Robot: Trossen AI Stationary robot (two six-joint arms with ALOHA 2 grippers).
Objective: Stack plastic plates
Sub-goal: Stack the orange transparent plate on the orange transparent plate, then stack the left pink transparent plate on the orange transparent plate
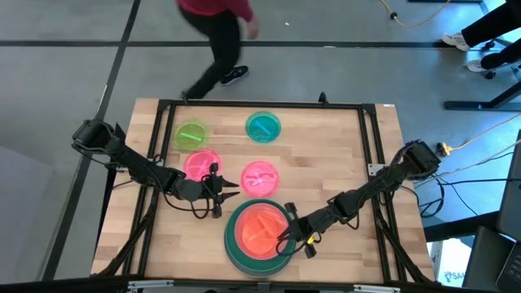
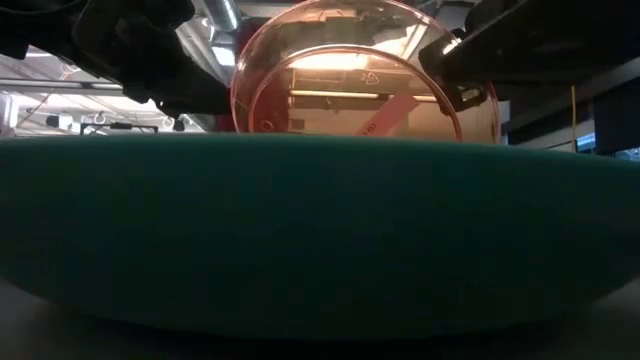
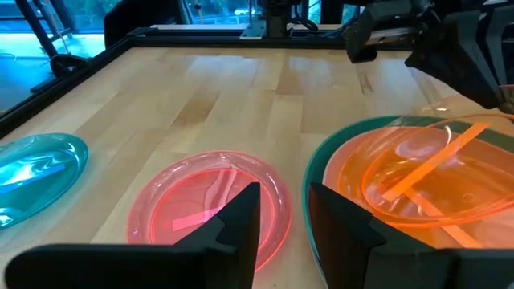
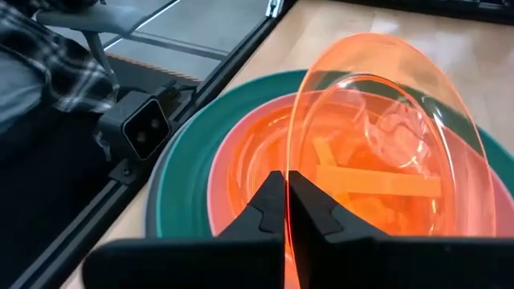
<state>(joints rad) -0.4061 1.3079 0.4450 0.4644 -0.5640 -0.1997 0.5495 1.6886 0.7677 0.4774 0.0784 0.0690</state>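
A stack sits near the table's near edge: a dark green large plate [image 1: 234, 248] [image 2: 320, 230] bearing a pale pink plate [image 4: 221, 181] and an orange small plate [image 3: 353, 172]. Above it, a second orange plate [image 4: 385, 128] [image 2: 365, 70] stands tilted in my right gripper [image 1: 285, 233] [image 4: 287, 197], which is shut on it. My left gripper [image 1: 230, 194] [image 3: 283, 213] hovers open, left of the stack, beside a hot pink plate [image 1: 260, 177] [image 3: 209, 205]. Another hot pink plate [image 1: 202, 163], a lime green plate [image 1: 191, 134] and a teal plate [image 1: 263, 126] [image 3: 32, 172] lie flat farther off. My right gripper pinches the upper orange plate by its rim [image 4: 289, 172], on the plate's right side, one finger against the inner face and one against the outer. The fingers come slanting down from the table's right. The plate is tilted steeply, its held side raised and its opposite edge [image 3: 377, 189] down in the orange plate below.
A black frame [image 1: 370, 138] runs round the wooden table top [image 1: 342, 155]. A person [image 1: 216, 32] walks on the floor beyond the far edge, and someone's feet [image 1: 476, 45] show at the far right. Bare wood lies right of the stack and along the far right side.
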